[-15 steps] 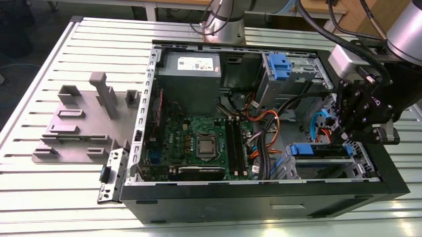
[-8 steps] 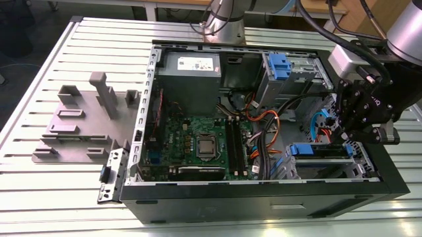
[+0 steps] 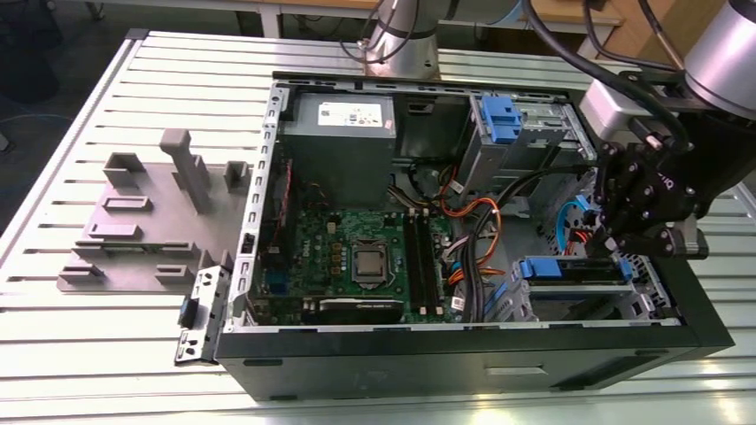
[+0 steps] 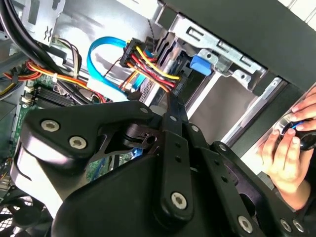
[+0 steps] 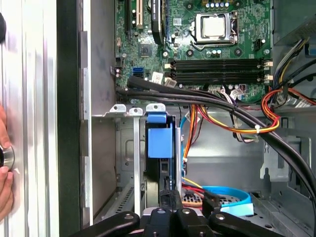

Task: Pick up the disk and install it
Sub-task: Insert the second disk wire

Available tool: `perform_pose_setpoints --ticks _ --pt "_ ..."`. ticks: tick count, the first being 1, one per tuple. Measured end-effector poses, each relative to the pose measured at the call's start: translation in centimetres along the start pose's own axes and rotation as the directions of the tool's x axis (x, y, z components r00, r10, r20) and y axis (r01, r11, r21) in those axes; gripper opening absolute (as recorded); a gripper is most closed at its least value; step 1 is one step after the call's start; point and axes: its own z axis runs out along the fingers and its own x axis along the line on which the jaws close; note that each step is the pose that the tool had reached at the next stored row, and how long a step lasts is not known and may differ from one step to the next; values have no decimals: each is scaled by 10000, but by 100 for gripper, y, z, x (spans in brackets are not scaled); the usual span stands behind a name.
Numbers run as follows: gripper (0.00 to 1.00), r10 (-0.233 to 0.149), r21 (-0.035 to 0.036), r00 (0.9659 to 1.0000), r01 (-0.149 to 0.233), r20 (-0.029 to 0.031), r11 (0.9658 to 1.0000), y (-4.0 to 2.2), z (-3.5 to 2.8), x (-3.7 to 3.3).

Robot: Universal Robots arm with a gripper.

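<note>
The disk (image 3: 569,269), framed by its blue carrier, sits in the metal drive bay at the case's front corner, on the exterior view's right. In the first wrist view the disk (image 5: 160,143) stands edge-on in the bay slot, blue tab outward. My gripper (image 3: 626,257) hangs inside the case right over that bay. Its fingers are together, and in the first wrist view the gripper (image 5: 170,197) is at the disk's near end. I cannot tell if the tips touch it. In the second wrist view my gripper (image 4: 170,103) points at the bay, with the blue carrier (image 4: 200,64) beyond.
Orange, yellow and blue cables (image 3: 473,230) run close beside the bay. The motherboard (image 3: 354,257), power supply (image 3: 343,133) and an upper bay with a blue bracket (image 3: 502,119) fill the case. A person's hand (image 4: 291,148) rests just outside the case wall. A grey fixture (image 3: 142,221) lies on the exterior view's left.
</note>
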Motion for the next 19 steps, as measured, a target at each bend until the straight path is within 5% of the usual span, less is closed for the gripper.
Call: perform_pose_setpoints --ticks 8,19 --pt "11 1 0 10000 -1 0 10000 104 1 4" --pt "11 0 0 10000 0 0 10000 109 -100 2"
